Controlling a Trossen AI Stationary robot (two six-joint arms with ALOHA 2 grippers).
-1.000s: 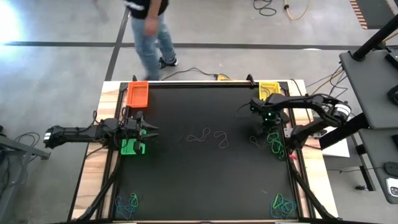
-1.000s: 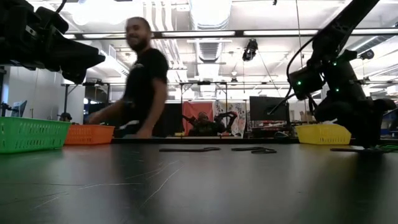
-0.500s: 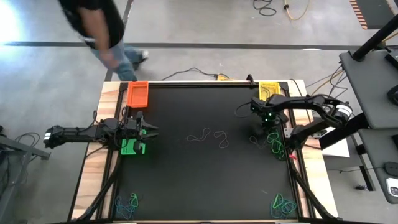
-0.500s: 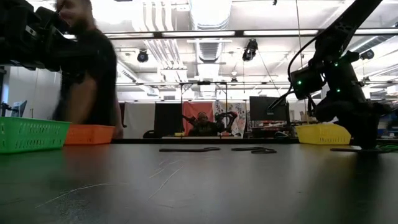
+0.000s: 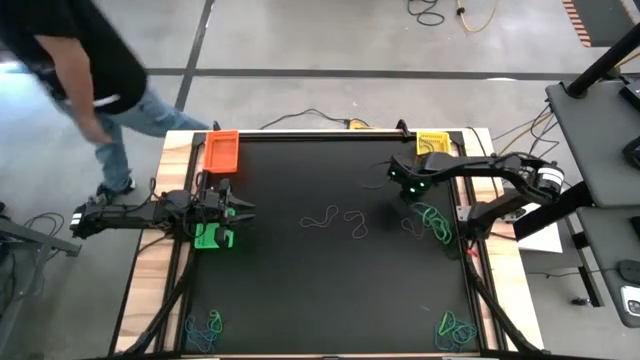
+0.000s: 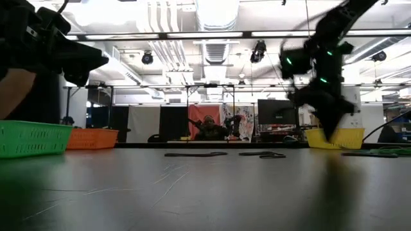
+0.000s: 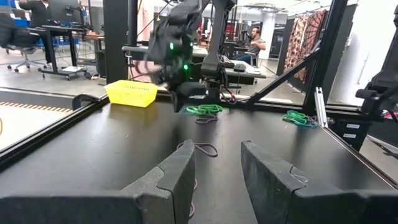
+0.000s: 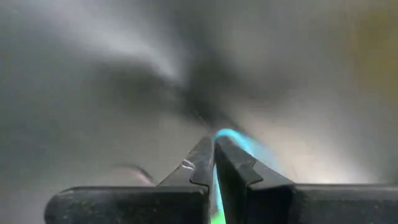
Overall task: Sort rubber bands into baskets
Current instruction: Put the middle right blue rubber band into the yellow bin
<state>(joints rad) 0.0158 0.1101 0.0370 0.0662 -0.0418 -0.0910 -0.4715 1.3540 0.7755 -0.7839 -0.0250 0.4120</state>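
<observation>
Since a second ago, our right claw (image 5: 405, 183) is lifting off the green band pile (image 5: 436, 222) at the worktop's (image 5: 300, 290) right edge and shifting toward the centre, and its fingers (image 8: 205, 163) are now pinching together on a teal-green band (image 8: 231, 138). Our left claw (image 5: 240, 209) is hovering over the green basket (image 5: 213, 237), fingers (image 7: 176, 177) partly apart, nothing between them. We are seeing the orange basket (image 5: 221, 151) at the far left corner, the yellow basket (image 5: 432, 142) at the far right. Loose bands (image 5: 335, 219) are lying mid-worktop; more are heaped at both near corners. Meanwhile the person (image 5: 75, 75) is now walking past the far left corner.
</observation>
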